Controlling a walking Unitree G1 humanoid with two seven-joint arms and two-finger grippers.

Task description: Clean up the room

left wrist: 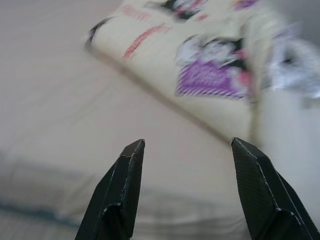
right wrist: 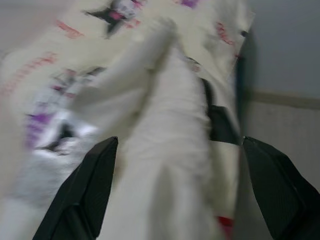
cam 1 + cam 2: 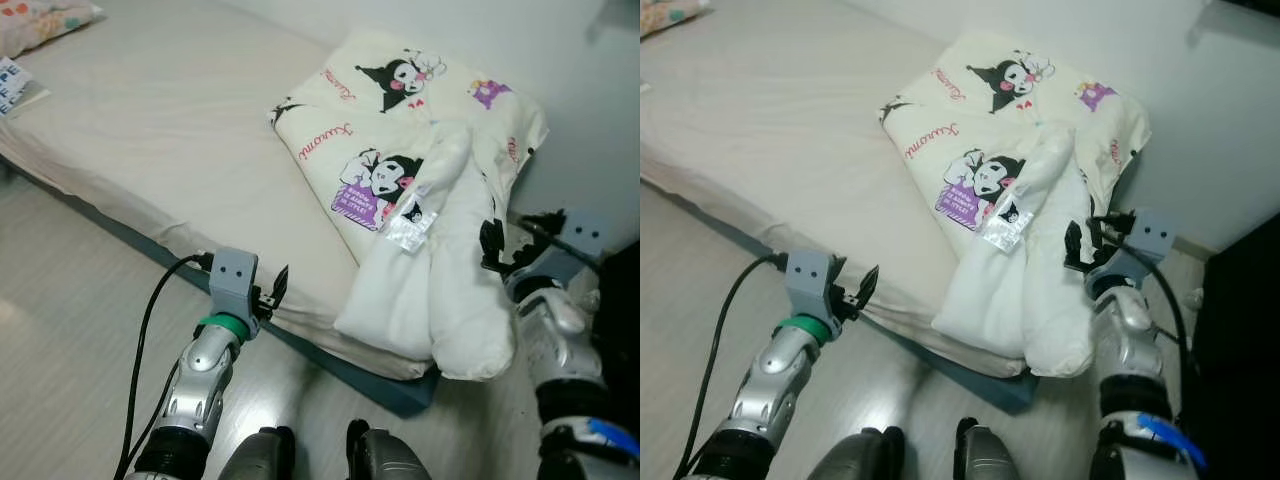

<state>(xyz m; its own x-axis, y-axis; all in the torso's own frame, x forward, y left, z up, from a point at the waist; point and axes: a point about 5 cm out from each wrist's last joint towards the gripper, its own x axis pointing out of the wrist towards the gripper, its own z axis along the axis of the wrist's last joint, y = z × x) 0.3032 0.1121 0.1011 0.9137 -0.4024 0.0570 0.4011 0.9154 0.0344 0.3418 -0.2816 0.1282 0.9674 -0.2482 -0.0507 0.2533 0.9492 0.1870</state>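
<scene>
fingers spread wide, right gripper (image 3: 1087, 243) faces the white comforter (image 3: 1035, 290) lying lengthwise just ahead; left gripper (image 3: 862, 290), also wide, sits farther off.

1. Our head stereo pair looks forward and down over the bed (image 3: 150, 130) and the folded quilt (image 3: 400, 150); both eyes share this scene.
2. Our left wrist camera faces the bed edge and the quilt's print, close, blurred.
3. Our right wrist camera faces the quilt's white fold (image 2: 170, 150), very close, with wall (image 2: 285, 45) beside.
</scene>
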